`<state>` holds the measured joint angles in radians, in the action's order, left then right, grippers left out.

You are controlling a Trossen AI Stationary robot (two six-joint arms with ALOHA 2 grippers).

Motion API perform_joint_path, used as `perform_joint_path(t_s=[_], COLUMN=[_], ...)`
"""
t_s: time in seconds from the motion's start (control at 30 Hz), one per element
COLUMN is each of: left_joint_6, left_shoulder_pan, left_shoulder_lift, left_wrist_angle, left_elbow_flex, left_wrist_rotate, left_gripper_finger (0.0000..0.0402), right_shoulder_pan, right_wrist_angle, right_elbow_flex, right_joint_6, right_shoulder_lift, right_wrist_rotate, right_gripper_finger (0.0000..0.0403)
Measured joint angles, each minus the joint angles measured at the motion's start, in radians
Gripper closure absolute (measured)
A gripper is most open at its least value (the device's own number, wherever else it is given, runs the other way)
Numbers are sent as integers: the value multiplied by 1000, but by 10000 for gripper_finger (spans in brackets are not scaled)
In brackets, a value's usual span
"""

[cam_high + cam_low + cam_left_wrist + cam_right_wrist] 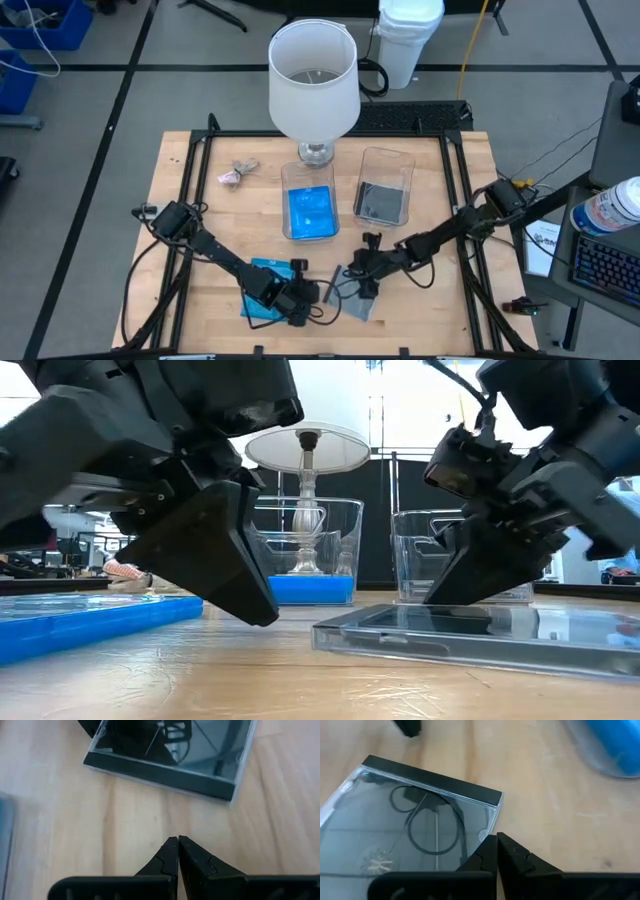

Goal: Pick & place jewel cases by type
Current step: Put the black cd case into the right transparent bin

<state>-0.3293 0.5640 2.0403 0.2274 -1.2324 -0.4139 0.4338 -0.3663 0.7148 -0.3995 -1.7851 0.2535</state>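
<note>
Both arms are low over the table's (180,160) front edge. The left gripper (178,842) has its fingers pinched together, holding nothing, tips down on bare wood beside the blue jewel case (262,303). The right gripper (497,840) is closed too, empty, tips at the corner of the smoky grey jewel case (415,840), which lies flat near the front edge. Toward the back, one clear tub (309,200) holds blue cases, the other tub (384,187) holds grey ones, with a white lamp (313,80) behind.
</note>
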Motion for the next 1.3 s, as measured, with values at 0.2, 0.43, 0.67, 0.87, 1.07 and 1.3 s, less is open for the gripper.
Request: perform_joint_path(t_s=[0.2, 0.43, 0.67, 0.87, 1.07, 1.3], left_joint_6=[139, 335, 376, 362, 350, 373], left_shoulder_pan=[10, 47, 66, 66, 66, 58], left_shoulder_lift=[0, 0, 0, 0, 0, 0], left_wrist_angle=[-66, -143, -149, -150, -150, -150], left_elbow_flex=[0, 0, 0, 0, 0, 0], left_wrist_rotate=[52, 28, 4, 3, 3, 3], left_gripper_finger=[380, 380, 380, 380, 380, 380], right_shoulder_pan=[9, 14, 36, 56, 60, 60], right_wrist_angle=[-8, -12, -4, 4, 4, 1], right_elbow_flex=[0, -2, -2, -2, -1, -1], right_joint_6=[30, 33, 18, -1, -4, -4], right_shoulder_lift=[-1, -2, 13, 45, 45, 45], right_wrist_rotate=[2, 125, 135, 139, 140, 141], right_gripper_finger=[403, 403, 403, 403, 403, 403])
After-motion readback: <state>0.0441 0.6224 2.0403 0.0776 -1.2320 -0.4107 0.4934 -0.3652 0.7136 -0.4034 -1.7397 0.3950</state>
